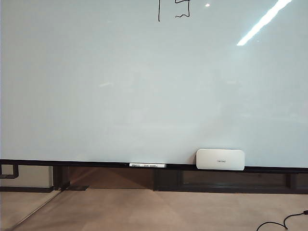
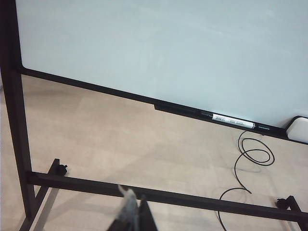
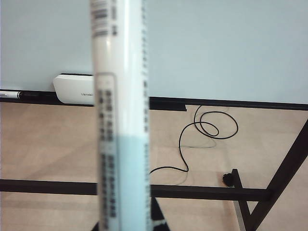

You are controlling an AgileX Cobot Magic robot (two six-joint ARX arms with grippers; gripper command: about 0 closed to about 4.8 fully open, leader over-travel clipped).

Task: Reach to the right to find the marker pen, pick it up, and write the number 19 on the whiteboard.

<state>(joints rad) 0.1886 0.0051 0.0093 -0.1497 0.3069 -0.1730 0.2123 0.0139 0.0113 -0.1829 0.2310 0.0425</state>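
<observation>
The right gripper (image 3: 130, 226) is clamped on the marker pen (image 3: 120, 120), which stands upright right in front of its camera, long axis pointing up the frame. The whiteboard (image 1: 144, 96) fills the exterior view, and the number 19 (image 1: 174, 9) sits at its top edge, centre. A second pen (image 1: 147, 165) lies on the ledge by the eraser (image 1: 220, 159). The left gripper (image 2: 134, 211) hangs low and empty, its fingers nearly together. By my reckoning, the writing looks done.
</observation>
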